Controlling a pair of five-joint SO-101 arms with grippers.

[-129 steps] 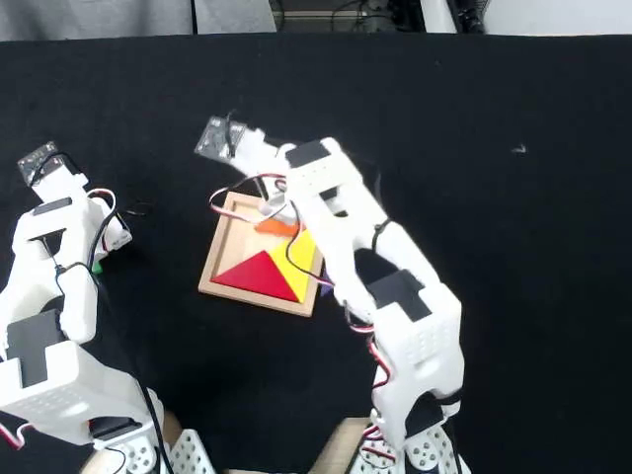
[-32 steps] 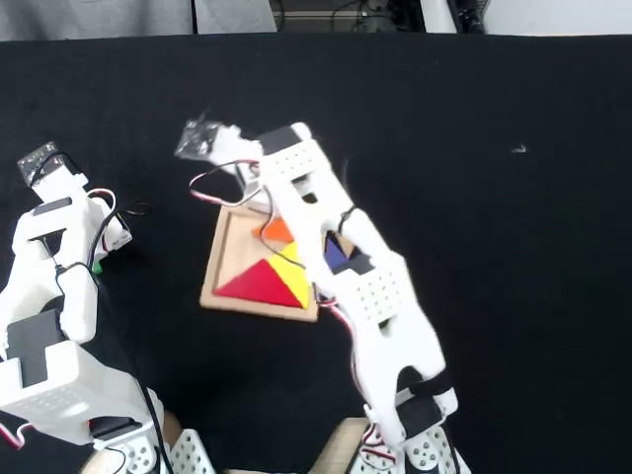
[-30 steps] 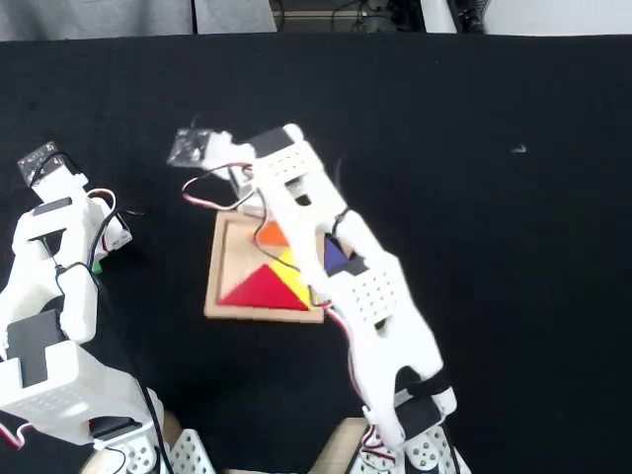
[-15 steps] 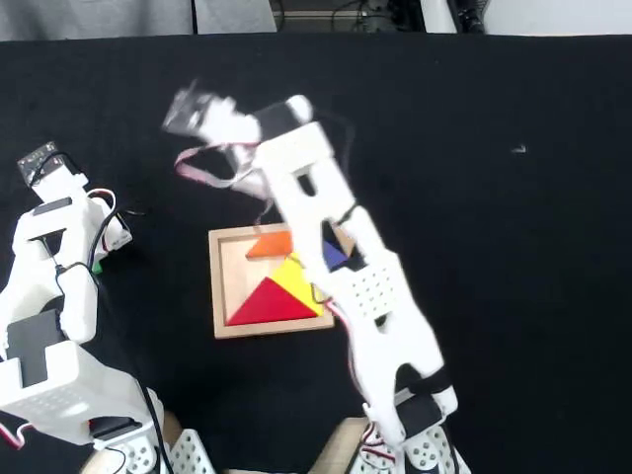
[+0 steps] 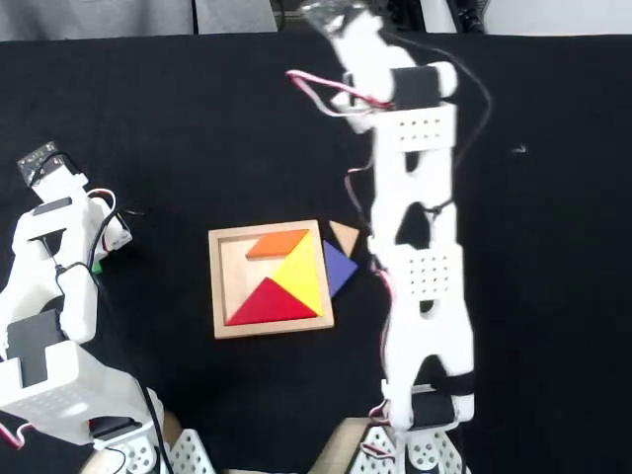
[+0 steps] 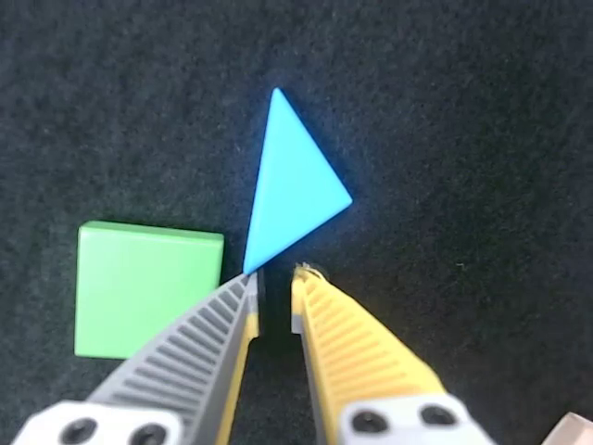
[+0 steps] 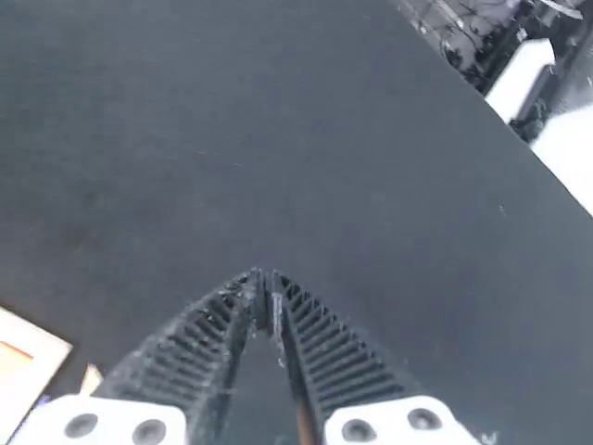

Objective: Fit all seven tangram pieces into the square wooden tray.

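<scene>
1. The right gripper [image 7: 266, 283] is pressing its jaws together on nothing and is hanging above the far edge of the table [image 5: 553, 247].
2. The left gripper [image 6: 275, 278] is showing only a thin gap between its jaws and is gripping nothing. Its tips are sitting just beside a corner of the light blue triangle [image 6: 295, 185] and a corner of the green square [image 6: 148, 289], near the table's left edge.
3. The tray [image 5: 214, 286] is lying near the middle of the table, carrying an orange piece [image 5: 276, 243], a yellow triangle [image 5: 303, 278] and a red triangle [image 5: 267, 304].
4. A dark blue piece [image 5: 339, 267] is lying on the table just beside the tray's right rim. A small tan triangle [image 5: 345, 235] is sitting just beside that piece, toward the table's far edge.
</scene>
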